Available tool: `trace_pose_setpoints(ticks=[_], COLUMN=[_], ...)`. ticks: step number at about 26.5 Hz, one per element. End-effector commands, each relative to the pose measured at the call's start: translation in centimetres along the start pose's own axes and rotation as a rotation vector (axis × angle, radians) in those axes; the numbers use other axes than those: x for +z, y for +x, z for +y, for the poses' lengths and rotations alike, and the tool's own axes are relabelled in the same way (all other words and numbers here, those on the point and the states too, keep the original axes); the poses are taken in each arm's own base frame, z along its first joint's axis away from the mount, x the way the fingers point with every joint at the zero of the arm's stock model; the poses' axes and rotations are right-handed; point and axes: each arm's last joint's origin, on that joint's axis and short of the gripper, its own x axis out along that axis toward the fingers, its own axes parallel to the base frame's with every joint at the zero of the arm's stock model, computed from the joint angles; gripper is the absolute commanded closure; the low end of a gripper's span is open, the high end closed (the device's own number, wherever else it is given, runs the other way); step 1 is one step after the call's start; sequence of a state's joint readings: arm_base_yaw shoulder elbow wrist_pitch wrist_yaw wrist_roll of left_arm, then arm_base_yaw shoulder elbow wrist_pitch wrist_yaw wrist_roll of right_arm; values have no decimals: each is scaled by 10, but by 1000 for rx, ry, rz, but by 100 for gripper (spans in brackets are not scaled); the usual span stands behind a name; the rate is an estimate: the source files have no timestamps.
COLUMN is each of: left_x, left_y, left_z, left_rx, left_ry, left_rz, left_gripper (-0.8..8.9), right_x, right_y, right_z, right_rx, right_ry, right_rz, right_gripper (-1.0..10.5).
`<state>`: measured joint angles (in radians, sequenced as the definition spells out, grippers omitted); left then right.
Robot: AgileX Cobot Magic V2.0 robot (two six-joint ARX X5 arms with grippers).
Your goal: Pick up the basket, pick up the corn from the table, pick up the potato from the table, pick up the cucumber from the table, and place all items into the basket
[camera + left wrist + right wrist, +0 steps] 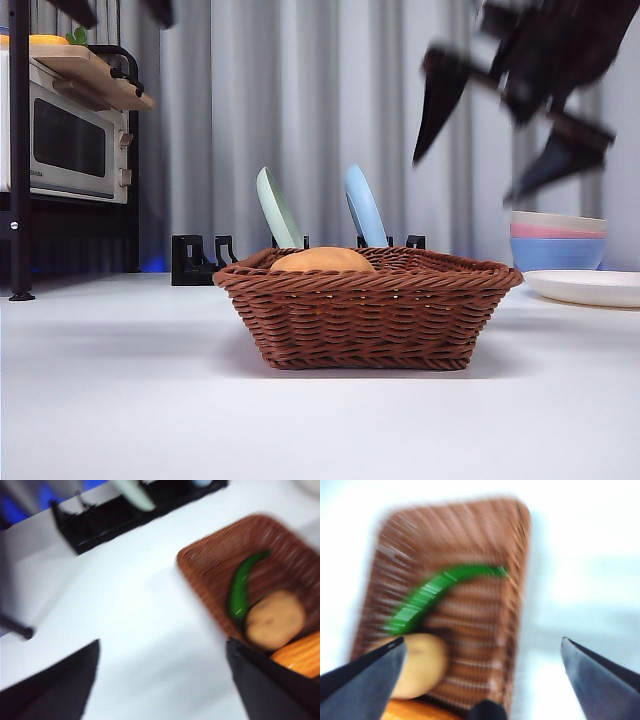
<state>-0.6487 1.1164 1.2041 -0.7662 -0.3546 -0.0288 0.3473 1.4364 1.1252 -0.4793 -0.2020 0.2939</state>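
Observation:
The brown wicker basket (370,320) stands in the middle of the table. Inside it lie the green cucumber (240,587), the tan potato (275,620) and the orange corn (300,657). In the front view only the potato's top (322,260) shows above the rim. My right gripper (465,178) is open, empty and blurred, high above the basket's right side. Its wrist view looks down on the basket (485,530), cucumber (435,587), potato (420,665) and corn (420,711). My left gripper (162,645) is open and empty, high at the left (118,10), beside the basket (200,575).
A microwave (70,140) sits on a shelf at the far left. A black dish rack (195,260) behind the basket holds a green plate (275,210) and a blue plate (365,205). Stacked bowls (558,245) and a white plate (585,287) stand at the right.

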Motion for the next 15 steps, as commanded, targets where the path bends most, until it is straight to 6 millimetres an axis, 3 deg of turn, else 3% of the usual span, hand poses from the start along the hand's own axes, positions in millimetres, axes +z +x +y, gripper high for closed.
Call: trace_pose_setpoints(ticks=[1, 2, 7, 10, 15], left_x=[-6, -8, -16, -30, -71], left_y=[-6, -9, -19, -24, -31], left_z=[4, 5, 8, 11, 13], left_rx=[21, 19, 9, 3, -59], left_ry=[73, 98, 142, 136, 110], left_rz=[26, 39, 24, -20, -94], left_gripper=[832, 821, 821, 821, 821], right_x=[-1, -3, -15, -32, -68], right_y=[-31, -46, -78, -84, -84], right_z=[7, 10, 14, 15, 10], right_rx=[12, 5, -105, -73, -71], right_ry=[-124, -173, -254, -272, -276], right_rz=[-54, -75, -184, -259, -347], right_gripper=[802, 948, 959, 959, 958])
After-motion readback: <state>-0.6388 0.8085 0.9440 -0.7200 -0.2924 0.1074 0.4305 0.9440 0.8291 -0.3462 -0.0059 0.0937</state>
